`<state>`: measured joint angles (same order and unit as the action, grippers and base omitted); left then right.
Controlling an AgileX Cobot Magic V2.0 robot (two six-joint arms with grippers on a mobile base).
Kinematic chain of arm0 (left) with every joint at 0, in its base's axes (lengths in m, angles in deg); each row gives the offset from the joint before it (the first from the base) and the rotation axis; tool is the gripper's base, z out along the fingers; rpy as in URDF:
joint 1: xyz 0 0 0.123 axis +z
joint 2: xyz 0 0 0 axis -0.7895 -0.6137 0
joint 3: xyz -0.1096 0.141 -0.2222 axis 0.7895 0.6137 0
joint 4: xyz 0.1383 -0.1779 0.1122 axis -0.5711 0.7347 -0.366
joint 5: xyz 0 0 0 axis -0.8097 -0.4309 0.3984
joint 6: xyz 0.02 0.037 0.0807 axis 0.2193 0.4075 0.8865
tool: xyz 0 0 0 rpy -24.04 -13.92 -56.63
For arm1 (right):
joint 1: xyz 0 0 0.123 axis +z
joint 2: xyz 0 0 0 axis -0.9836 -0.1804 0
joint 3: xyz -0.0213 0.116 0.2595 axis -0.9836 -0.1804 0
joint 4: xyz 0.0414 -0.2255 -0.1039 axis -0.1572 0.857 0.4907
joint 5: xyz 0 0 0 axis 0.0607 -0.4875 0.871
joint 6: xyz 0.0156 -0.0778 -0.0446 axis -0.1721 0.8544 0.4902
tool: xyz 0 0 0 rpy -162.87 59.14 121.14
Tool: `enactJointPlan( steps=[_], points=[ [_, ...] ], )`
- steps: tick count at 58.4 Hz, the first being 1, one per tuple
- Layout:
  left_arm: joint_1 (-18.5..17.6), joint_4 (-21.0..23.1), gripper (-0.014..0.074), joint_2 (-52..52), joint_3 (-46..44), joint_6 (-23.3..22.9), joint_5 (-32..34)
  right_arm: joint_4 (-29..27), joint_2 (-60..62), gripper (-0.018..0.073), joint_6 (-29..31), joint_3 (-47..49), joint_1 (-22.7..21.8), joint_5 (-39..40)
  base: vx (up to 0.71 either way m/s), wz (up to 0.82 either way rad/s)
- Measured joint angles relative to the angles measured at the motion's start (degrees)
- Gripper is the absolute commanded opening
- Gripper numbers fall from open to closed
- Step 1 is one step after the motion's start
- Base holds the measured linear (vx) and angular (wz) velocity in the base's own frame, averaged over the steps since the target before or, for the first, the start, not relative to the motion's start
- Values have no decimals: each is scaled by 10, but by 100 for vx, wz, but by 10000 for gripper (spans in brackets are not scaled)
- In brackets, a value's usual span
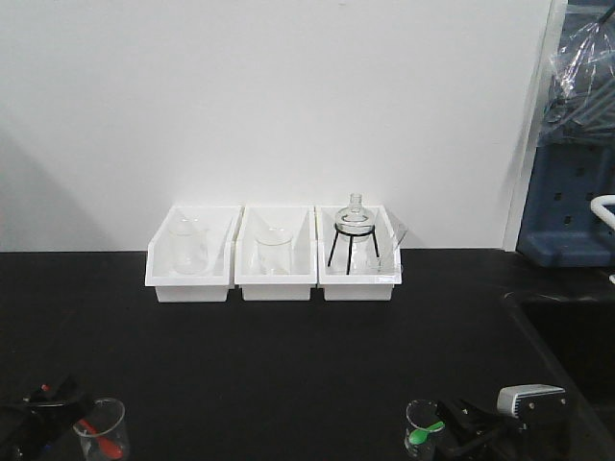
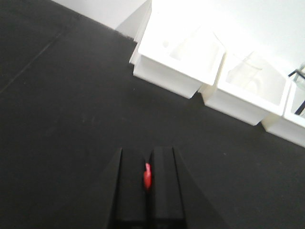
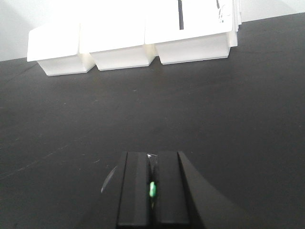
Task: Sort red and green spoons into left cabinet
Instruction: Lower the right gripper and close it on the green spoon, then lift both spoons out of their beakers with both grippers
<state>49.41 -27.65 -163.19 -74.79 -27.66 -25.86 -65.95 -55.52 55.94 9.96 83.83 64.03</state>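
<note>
red spoon point(image 1: 100, 434) stands slanted in a small clear beaker point(image 1: 101, 429) at the near left edge of the black table point(image 1: 288, 365). in the left wrist view a sliver of its red handle shows between the fingers of the left gripper point(image 2: 145, 158), which are pressed together on it. green spoon point(image 1: 423, 434) sits in a second clear beaker point(image 1: 421, 424) at the near right. the right gripper point(image 3: 151, 158) is likewise clamped on it, with a green sliver visible between the closed fingers. both beakers are well apart from three white bins point(image 1: 274, 279), set side by side against the white wall point(image 1: 288, 96). two bins hold clear glassware; the right bin holds a flask point(image 1: 355, 213) on a black tripod stand point(image 1: 353, 245).
</note>
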Motion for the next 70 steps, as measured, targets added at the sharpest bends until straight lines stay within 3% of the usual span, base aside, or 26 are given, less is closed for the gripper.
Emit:
enactJointPlan(
  steps=[19,43,70],
  points=[
    [0,0,55,11,0,1,8,0,49,77,0,0,0,-3,0,0],
    [0,0,55,83,1,1,-14,1,138,77,-4,0,0,-79,0,0],
    [0,-24,55,249,2,1,-19,5,307,78,-34,-3,0,-119,0,0]
  ],
)
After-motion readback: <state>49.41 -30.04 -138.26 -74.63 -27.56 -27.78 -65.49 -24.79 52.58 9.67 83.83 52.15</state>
